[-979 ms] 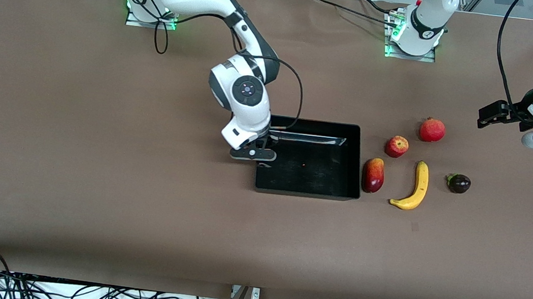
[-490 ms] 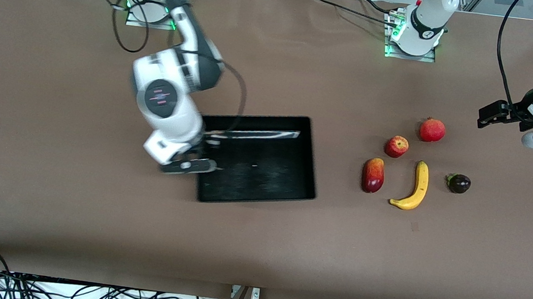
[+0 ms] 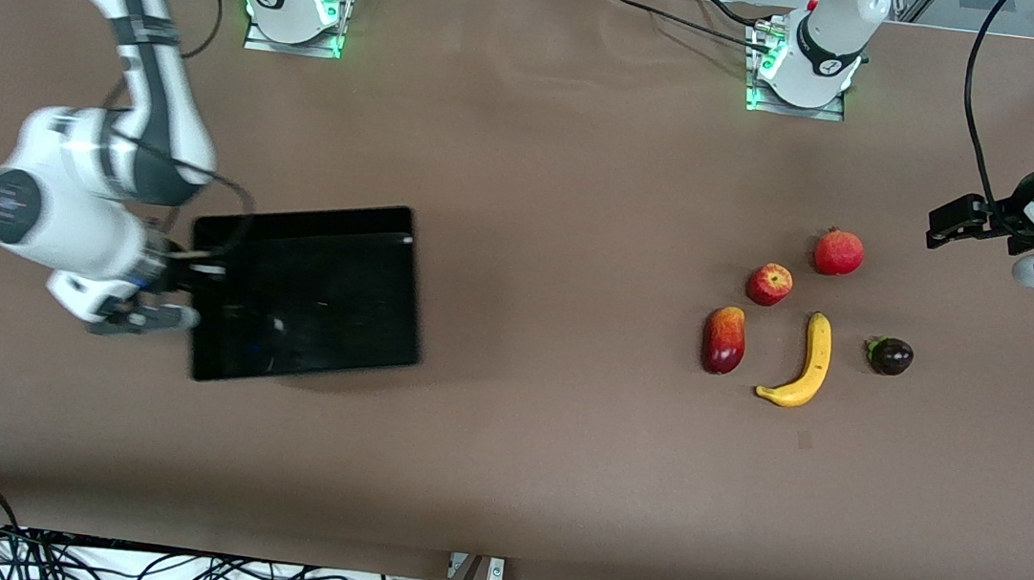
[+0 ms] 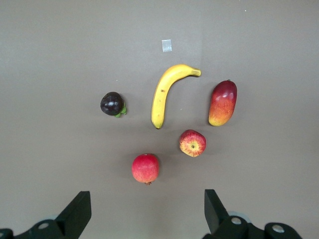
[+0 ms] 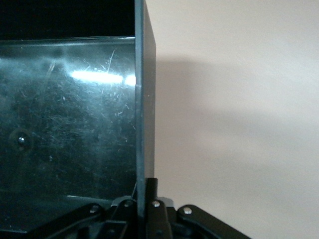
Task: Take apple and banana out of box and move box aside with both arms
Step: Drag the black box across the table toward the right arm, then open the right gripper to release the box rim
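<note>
My right gripper [image 3: 184, 279] is shut on the low wall of the black tray [image 3: 313, 307] at the right arm's end of the table. In the right wrist view the wall [image 5: 144, 99] stands pinched between the fingers [image 5: 158, 199]. The tray holds nothing. The yellow banana [image 3: 805, 364] and the small red apple [image 3: 769, 284] lie on the table toward the left arm's end. My left gripper [image 3: 938, 229] is open and empty in the air beside the fruits. The left wrist view shows the banana [image 4: 167, 92] and apple [image 4: 192, 143] ahead of its open fingers [image 4: 79, 211].
A red-yellow mango [image 3: 724, 340], a round red fruit [image 3: 838, 252] and a small dark purple fruit [image 3: 891, 355] lie around the banana. Brown table cloth [image 3: 566, 189] spreads between tray and fruits. Cables hang along the table's near edge.
My right gripper has pulled the tray from beside the fruits across the table toward the right arm's end. The left arm and the fruits have not moved.
</note>
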`<state>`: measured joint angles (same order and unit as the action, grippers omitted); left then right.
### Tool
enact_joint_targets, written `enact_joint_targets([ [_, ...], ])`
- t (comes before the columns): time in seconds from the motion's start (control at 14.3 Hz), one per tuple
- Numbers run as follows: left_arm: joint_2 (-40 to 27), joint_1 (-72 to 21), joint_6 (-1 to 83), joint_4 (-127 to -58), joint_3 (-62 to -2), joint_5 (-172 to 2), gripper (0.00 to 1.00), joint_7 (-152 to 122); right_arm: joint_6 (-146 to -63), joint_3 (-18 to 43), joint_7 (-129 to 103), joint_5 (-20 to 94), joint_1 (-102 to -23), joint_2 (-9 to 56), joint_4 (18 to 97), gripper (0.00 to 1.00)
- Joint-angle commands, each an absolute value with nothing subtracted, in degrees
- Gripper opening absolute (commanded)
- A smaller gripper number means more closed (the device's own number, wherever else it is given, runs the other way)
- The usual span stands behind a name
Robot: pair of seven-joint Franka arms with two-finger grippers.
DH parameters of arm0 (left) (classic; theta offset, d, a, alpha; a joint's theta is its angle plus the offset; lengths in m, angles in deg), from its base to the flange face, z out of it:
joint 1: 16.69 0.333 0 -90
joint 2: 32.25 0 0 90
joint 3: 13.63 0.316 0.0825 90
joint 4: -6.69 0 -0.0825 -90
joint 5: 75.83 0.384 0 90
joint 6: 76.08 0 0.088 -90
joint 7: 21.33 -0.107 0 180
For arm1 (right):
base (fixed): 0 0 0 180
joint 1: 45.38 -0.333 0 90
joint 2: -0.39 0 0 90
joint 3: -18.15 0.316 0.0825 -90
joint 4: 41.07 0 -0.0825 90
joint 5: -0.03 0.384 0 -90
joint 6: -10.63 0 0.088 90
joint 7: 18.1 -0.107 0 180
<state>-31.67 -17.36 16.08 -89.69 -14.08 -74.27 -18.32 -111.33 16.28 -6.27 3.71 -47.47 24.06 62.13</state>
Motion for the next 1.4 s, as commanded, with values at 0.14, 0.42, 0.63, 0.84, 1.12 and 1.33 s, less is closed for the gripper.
enact_joint_targets([
  [0.14,-32.51,-17.30,15.24,-89.64,-13.98,-75.65,1.00,-19.05,-124.87,13.77,1.39,8.63,-40.64,14.99,81.69,0.00],
  [0.42,-32.51,-17.30,15.24,-89.64,-13.98,-75.65,1.00,-19.13,-132.35,11.74,4.66,10.75,-40.29,15.59,88.11,0.00],
  [0.63,-32.51,-17.30,15.24,-89.55,-13.98,-75.65,1.00,-19.13,-134.83,11.74,5.10,10.75,-40.28,17.17,89.10,0.00],
  [0.84,-32.51,-17.30,15.24,-89.55,-14.07,-75.65,1.00,-19.13,-134.83,11.74,5.89,10.93,-40.28,17.70,89.01,0.54],
  [1.12,-32.51,-17.48,15.24,-89.46,-14.07,-75.57,1.00,-20.01,-134.04,12.53,6.42,10.84,-40.55,16.48,87.26,1.00],
  [1.33,-32.51,-17.48,15.24,-89.55,-14.07,-75.65,1.00,-20.36,-128.36,15.42,5.73,10.75,-40.63,14.28,81.74,1.00],
])
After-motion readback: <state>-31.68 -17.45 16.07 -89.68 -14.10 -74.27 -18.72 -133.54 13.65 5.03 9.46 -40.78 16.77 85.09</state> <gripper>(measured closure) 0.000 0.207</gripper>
